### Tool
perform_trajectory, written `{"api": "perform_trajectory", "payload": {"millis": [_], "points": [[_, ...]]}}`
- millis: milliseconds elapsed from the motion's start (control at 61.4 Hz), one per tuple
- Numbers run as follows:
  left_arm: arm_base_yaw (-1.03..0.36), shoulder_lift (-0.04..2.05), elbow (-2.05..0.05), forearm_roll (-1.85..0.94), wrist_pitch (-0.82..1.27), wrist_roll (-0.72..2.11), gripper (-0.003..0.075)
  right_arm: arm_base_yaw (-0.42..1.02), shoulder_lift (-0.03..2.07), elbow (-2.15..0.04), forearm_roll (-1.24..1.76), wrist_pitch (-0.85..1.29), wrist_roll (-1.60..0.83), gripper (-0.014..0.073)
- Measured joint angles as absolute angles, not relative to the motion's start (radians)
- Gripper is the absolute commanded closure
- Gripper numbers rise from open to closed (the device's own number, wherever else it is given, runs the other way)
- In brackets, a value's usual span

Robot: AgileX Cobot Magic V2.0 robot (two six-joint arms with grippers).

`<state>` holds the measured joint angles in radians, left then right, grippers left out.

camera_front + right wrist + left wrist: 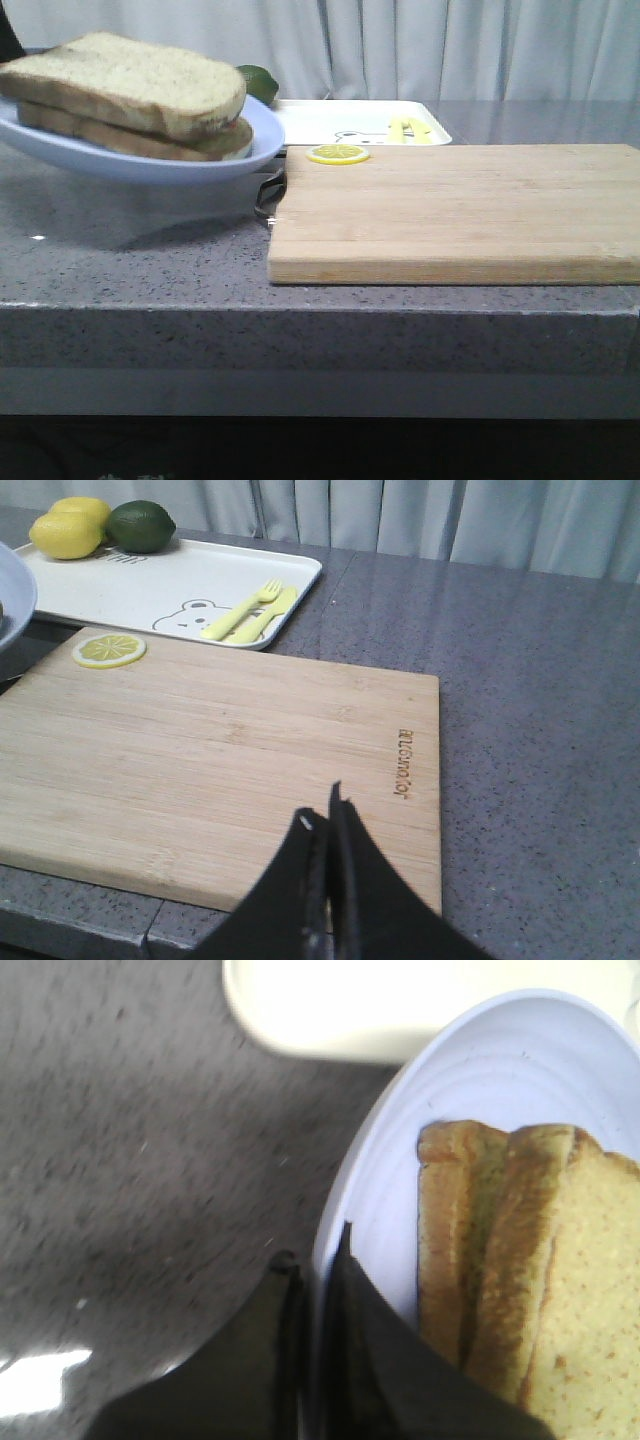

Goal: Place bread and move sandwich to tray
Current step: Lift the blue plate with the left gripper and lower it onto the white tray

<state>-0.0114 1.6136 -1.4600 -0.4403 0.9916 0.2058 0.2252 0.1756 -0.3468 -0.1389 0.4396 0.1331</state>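
Front view: blue plate [140,160] sits raised off the grey worktop [130,260], a shadow under it, at the left side of the frame. On it the sandwich [130,100], two thick toast slices stacked; top slice is the bread [120,75], pale greenish speckled face, tan crust. A bit of reddish/white filling shows at the edge betw slices; egg not clearly visible. Plate's right edge is near the wooden cutting board [460,210] w/ a lemon slice [337,154] on its far left corner. Tray [330,122] lies behind the board, white, low rim, w/ yellow cutlery [410,128] on it and a dark green lime [258,82] peeking behind the sandwich.

Left wrist view: left gripper [315,1275] is pinched on the plate rim [345,1210], one finger outside/under, other inside on the plate surface, so jaws nearly closed w/ just the rim betw them. Sandwich crusts [500,1280] sit just beside the inner finger. White tray corner [300,1010] close to the plate's far side.

Right wrist view: right gripper [325,825] hangs over the near edge of the board [200,750], fingers pressed together, nothing held. Tray [150,590] beyond the board carries a bear print [195,615], fork + knife [250,612], two lemons [68,528] and the lime [140,525]
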Motion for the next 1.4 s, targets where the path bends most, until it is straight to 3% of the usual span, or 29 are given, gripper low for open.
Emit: {"api": "perform_trajectory", "payload": {"millis": [293, 879, 1400], "points": [[-0.011, 1.745, -1.687, -0.595, 1.033, 0.206, 0.0739, 0.225, 0.176, -0.347, -0.139, 0.44, 0.133, 0.0655], [-0.093, 2.372, -2.533, -0.62, 1.119, 0.114, 0.0738, 0.225, 0.176, -0.347, -0.139, 0.44, 0.135, 0.0655], [-0.097, 2.491, -2.603, -0.609, 1.07, 0.109, 0.0738, 0.225, 0.176, -0.347, -0.139, 0.44, 0.135, 0.0655]]}}
